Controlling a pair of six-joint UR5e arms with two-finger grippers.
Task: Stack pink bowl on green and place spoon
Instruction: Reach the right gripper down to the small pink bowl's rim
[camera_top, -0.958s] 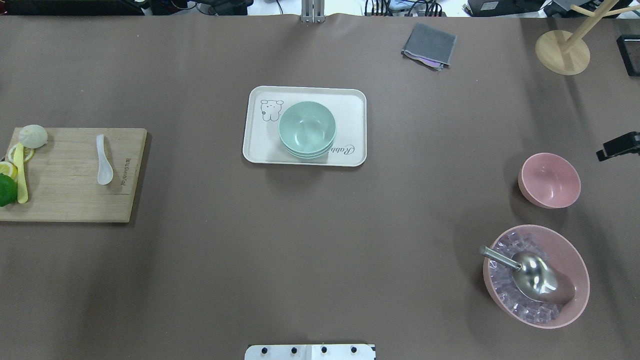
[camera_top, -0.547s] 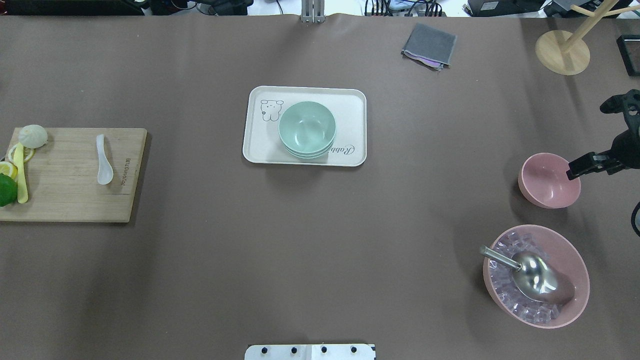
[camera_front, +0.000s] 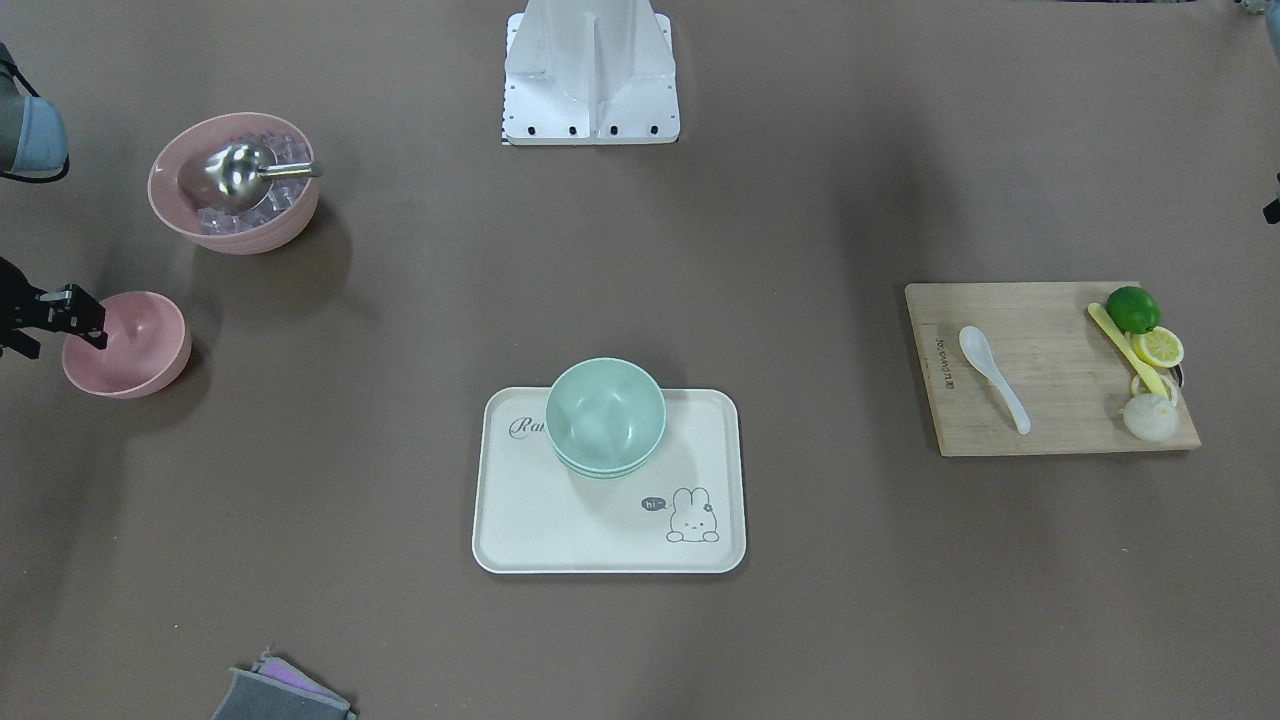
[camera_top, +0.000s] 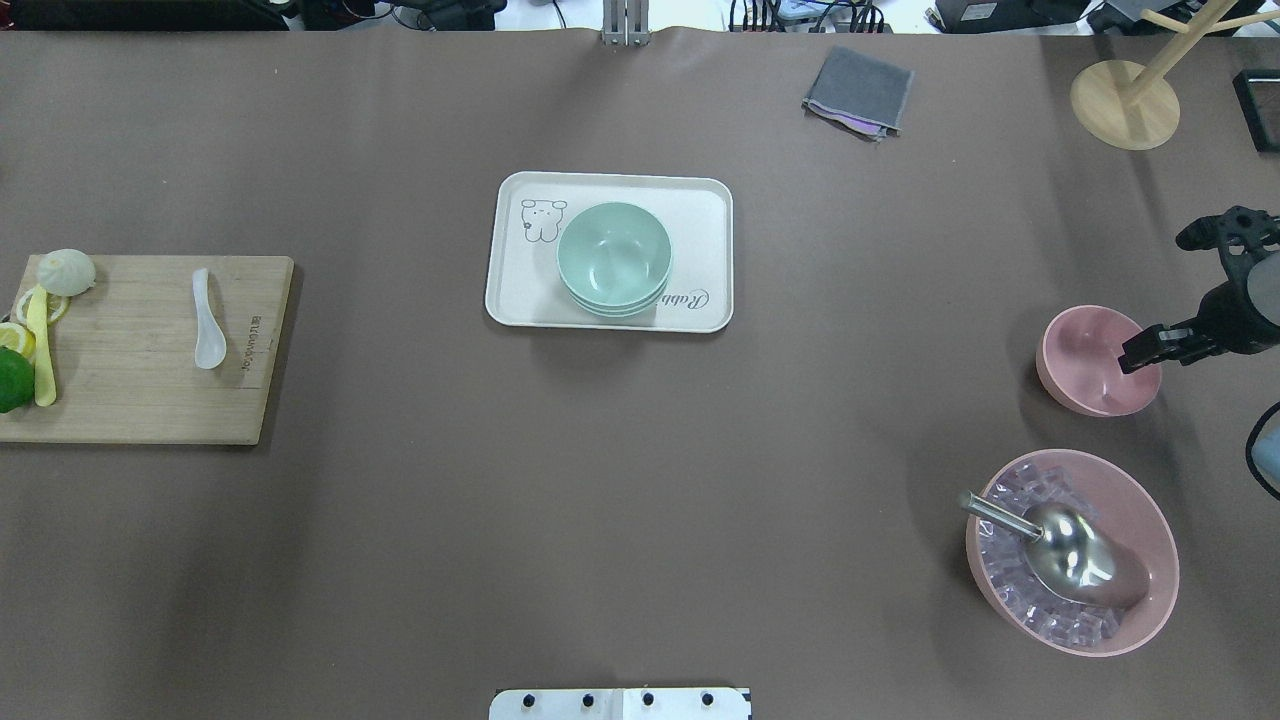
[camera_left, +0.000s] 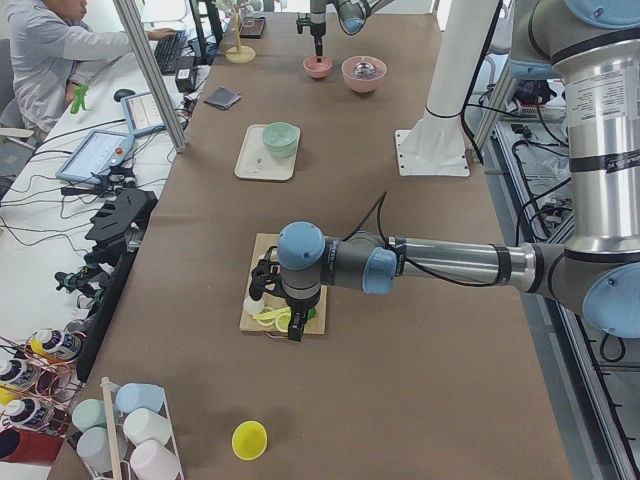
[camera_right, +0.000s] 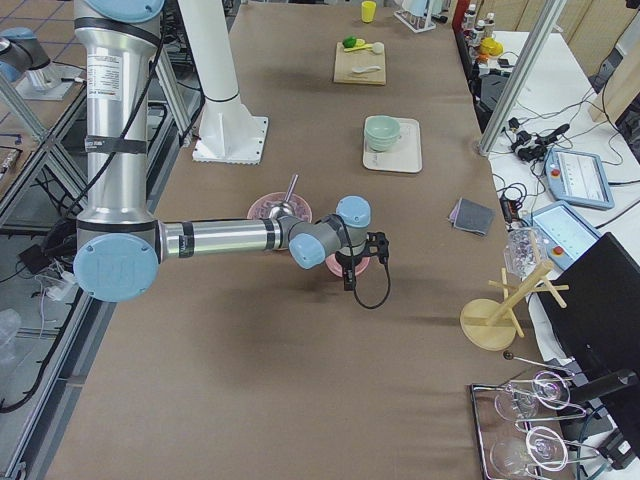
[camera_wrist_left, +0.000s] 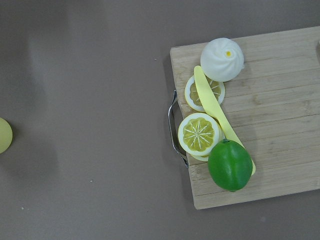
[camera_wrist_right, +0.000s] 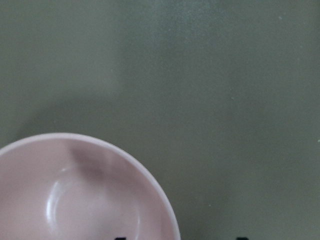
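At the far left of the worktop (camera_top: 400, 520) lies a rectangular pale wooden cutting board (camera_top: 130, 400). Its left end carries a green lime (camera_top: 10, 382), lemon slices (camera_wrist_left: 199, 134), a yellow plastic knife (camera_top: 43, 352) and a white steamed bun (camera_top: 66, 271). The white ceramic spoon (camera_top: 207, 322) lies apart from these, toward the board's right side. The left gripper (camera_left: 292, 325) hangs over the fruit end of the board; I cannot tell whether its fingers are wide or narrow.

In the middle, a cream rectangular tray with a rabbit drawing (camera_top: 515, 300) holds a stack of mint-green bowls (camera_top: 613, 255). A folded grey cloth (camera_top: 860, 88) lies at the far edge.

Well to the right of the tray, the small empty pink bowl (camera_top: 1082, 375) stands on the bare worktop. The right gripper (camera_top: 1132, 357) is at its right rim with fingers spread wide, one tip inside the rim and one outside. Nearer the robot sits a larger pink bowl of clear ice cubes (camera_top: 1150, 600) with a steel scoop (camera_top: 1065, 550) in it.
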